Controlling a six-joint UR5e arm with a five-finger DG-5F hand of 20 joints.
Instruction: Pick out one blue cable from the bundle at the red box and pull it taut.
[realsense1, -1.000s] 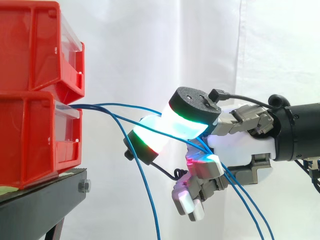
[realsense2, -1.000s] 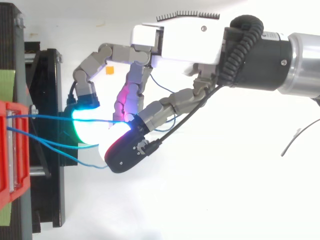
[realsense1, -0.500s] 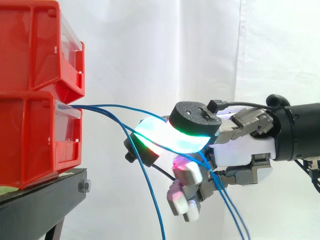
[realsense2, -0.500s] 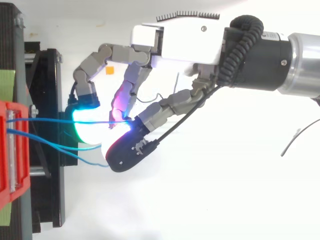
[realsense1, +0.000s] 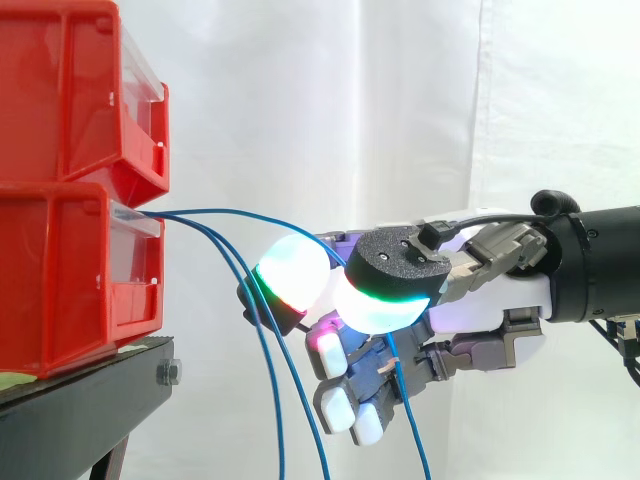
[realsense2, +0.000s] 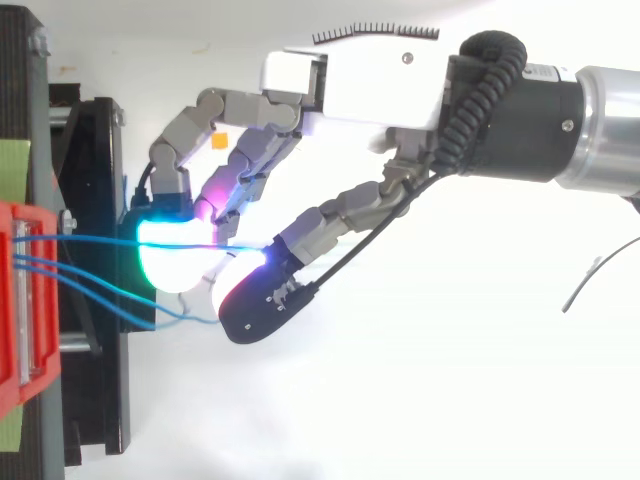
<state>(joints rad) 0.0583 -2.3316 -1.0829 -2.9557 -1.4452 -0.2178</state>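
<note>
Blue cable (realsense2: 90, 240) runs from the lower red box (realsense1: 60, 280) into the hand (realsense2: 350, 80); fingers curl shut round it. Two other cables (realsense1: 270, 400) hang loose. Best way, I think: grip tight & pull straight back, slow, so it can't slip.

- Stacked red bins (realsense1: 70, 200) on the black stand (realsense1: 90, 390) wall off the left side.
- Blue cables (realsense1: 215, 215) string across the gap from the lower bin to the hand (realsense1: 490, 295) and dangle below it.
- Above the hand there's open room before the white curtain (realsense1: 400, 100).
</note>
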